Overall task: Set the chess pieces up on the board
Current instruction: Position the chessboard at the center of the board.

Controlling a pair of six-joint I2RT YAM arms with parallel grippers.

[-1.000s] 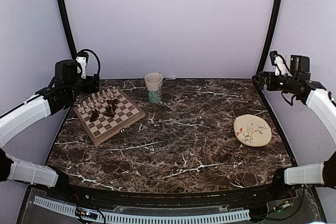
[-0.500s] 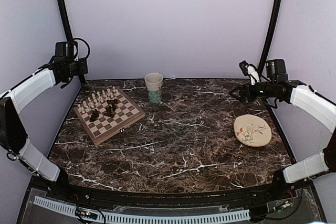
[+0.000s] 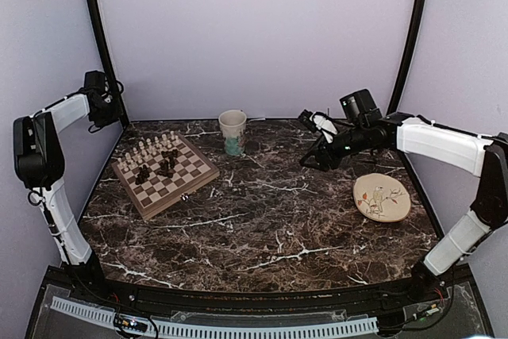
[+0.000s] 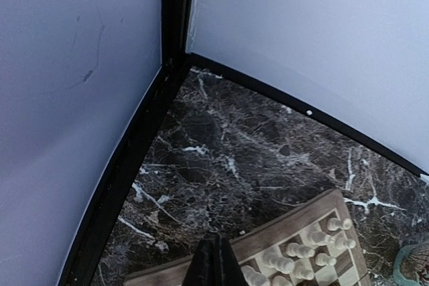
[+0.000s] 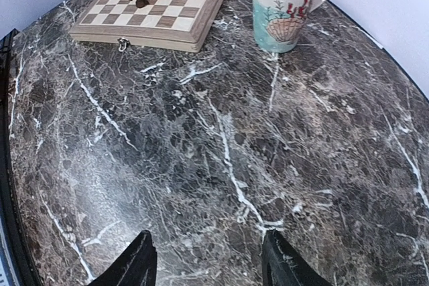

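Dark marble table [image 3: 262, 220] w/ lilac walls [image 3: 254, 29]; only top cam shows plate [image 3: 382, 198]; left gripper [image 4: 213, 259] pinched closed, right gripper [image 5: 209, 266] half open.

In my left wrist view the bottom edge cuts off all but one corner of the board [image 4: 295, 209], leaves only a sliver of the cup [image 4: 417, 262] beside that corner, and shows only the pressed-together tips of the left gripper [image 4: 213, 254]. In my right wrist view the top edge crops the board's far rows and the cup's rim. From above, the chess pieces [image 3: 148, 148] on the board are too small for me to tell by type.
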